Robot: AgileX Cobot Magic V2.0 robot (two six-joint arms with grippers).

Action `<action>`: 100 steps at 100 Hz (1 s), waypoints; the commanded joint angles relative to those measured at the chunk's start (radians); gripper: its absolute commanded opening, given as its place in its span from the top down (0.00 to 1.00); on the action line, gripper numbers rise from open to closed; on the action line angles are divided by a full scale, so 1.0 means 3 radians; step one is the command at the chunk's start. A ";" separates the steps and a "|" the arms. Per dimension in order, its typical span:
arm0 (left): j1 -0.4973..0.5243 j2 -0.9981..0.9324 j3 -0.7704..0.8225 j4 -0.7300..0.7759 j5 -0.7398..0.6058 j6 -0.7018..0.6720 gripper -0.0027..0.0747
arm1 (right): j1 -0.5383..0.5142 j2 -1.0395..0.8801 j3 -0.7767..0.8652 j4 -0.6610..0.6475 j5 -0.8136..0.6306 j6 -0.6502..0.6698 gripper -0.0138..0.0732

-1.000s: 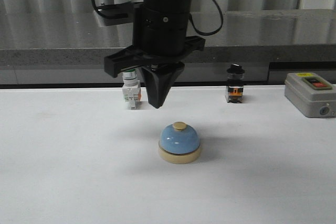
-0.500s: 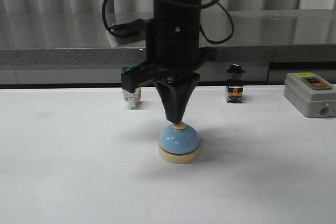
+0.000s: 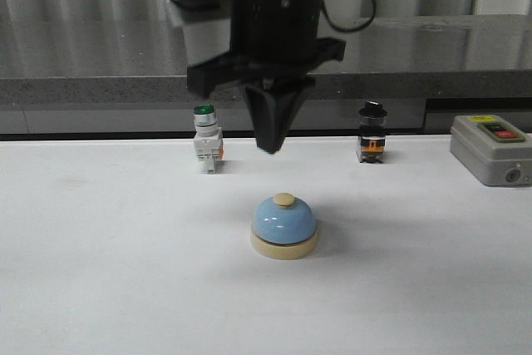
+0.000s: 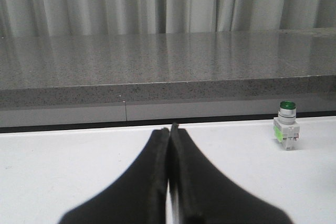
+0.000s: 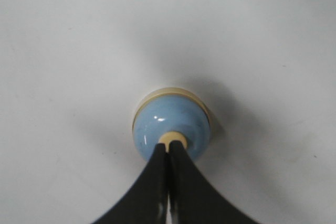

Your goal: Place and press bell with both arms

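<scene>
Lifting clear, the empty, closed right gripper (image 3: 268,145) is seen above the just-pressed light-blue dome bell (image 3: 284,226); the left gripper (image 4: 169,132) is likewise closed and empty.

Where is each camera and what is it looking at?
Front view: looks forward over the table at the bell; right gripper hangs above it.
Left wrist view: low, facing the back ledge; left gripper shut.
Right wrist view: looks straight down on the bell.
Shared: green-capped switch in front and left wrist views.
</scene>
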 commanded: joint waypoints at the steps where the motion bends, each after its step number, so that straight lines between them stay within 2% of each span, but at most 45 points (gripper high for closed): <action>1: 0.0009 -0.0106 0.0142 -0.0026 -0.0256 -0.0013 0.99 | -0.0105 -0.0383 -0.0081 0.0009 0.0095 -0.0035 0.92; 18: 0.0009 -0.0106 0.0142 -0.0026 -0.0256 -0.0013 0.99 | -0.0370 -0.0651 -0.0041 0.0040 0.0172 -0.0012 0.92; 34: 0.0009 -0.0106 0.0142 -0.0026 -0.0256 -0.0013 0.99 | -0.0698 -0.0988 0.0227 0.0115 0.0153 -0.0007 0.92; 77: 0.0009 -0.0106 0.0142 -0.0026 -0.0256 -0.0013 0.99 | -0.1931 -0.2205 0.1713 0.0290 -0.0354 -0.0004 0.92; 100: 0.0009 -0.0106 0.0142 -0.0026 -0.0256 -0.0013 0.99 | -0.2317 -0.2856 0.2342 0.0316 -0.0486 0.0020 0.92</action>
